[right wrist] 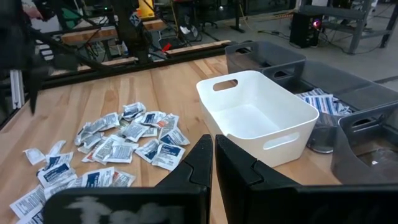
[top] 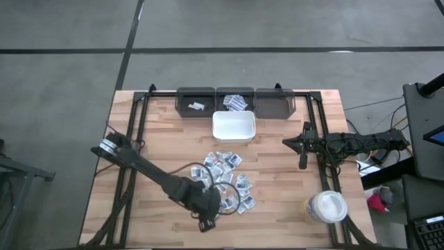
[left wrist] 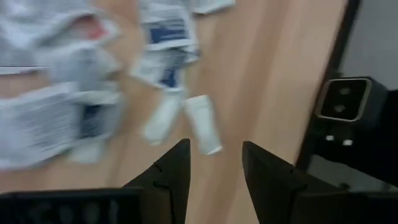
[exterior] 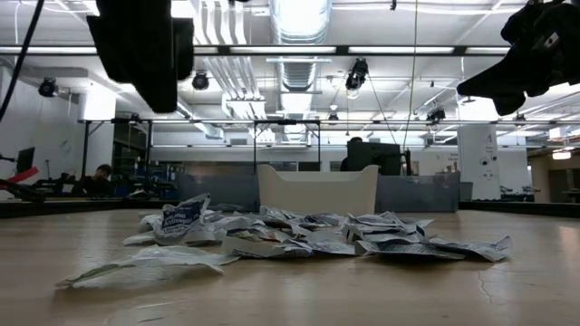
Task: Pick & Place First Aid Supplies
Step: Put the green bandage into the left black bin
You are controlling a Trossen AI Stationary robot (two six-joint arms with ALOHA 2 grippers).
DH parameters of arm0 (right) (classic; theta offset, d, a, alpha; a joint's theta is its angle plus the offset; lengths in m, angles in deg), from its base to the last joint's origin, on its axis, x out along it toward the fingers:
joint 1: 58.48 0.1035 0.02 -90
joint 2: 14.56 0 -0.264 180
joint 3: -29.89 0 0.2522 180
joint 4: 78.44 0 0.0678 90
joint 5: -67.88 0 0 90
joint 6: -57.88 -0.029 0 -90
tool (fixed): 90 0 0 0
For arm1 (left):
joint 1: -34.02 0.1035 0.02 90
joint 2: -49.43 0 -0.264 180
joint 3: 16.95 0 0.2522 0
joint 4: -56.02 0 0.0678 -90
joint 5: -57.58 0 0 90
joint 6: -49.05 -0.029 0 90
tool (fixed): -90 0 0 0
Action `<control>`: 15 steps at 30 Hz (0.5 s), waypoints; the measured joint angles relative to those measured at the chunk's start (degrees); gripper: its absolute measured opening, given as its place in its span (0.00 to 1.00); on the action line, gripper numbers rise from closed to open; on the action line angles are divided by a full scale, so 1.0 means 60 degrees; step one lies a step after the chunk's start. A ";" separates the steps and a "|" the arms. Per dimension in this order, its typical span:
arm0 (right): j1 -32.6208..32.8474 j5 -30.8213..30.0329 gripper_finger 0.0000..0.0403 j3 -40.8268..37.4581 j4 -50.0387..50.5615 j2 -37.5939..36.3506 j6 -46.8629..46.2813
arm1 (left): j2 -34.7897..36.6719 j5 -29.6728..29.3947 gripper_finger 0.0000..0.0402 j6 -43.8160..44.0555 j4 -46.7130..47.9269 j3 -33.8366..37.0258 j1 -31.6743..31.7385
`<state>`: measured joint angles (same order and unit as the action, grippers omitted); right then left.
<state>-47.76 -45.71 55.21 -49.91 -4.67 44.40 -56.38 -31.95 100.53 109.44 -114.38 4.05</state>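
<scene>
Mostly flat, crinkled sachets [top: 225, 177] on wood-grain table [top: 159, 139].

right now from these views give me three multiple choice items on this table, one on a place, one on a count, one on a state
1. Where does the white bin stand?
A. between the dark bins and the sachet pile
B. at the table's near left corner
C. on top of the round tub

2. How many dark bins line the far edge?
A. one
B. three
C. five

3. How are the two grippers?
A. both shut
B. left open, right shut
C. left shut on a sachet, right open

Answers:
1 A: in the high view the white bin sits just in front of the dark bins, with the sachet pile on its other side.
2 B: three stand side by side.
3 B: the left gripper shows a gap between its fingers, over the sachets; the right gripper has its fingers together.
</scene>
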 joint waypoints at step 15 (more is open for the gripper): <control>0.0002 0.0007 0.04 0.0000 0.0002 0.0000 -0.0006 | -0.1616 0.0587 0.34 0.0638 -0.1323 -0.0409 -0.0184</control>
<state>-47.75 -45.67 55.21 -49.90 -4.67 44.36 -66.08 -28.42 104.35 101.51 -116.84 2.95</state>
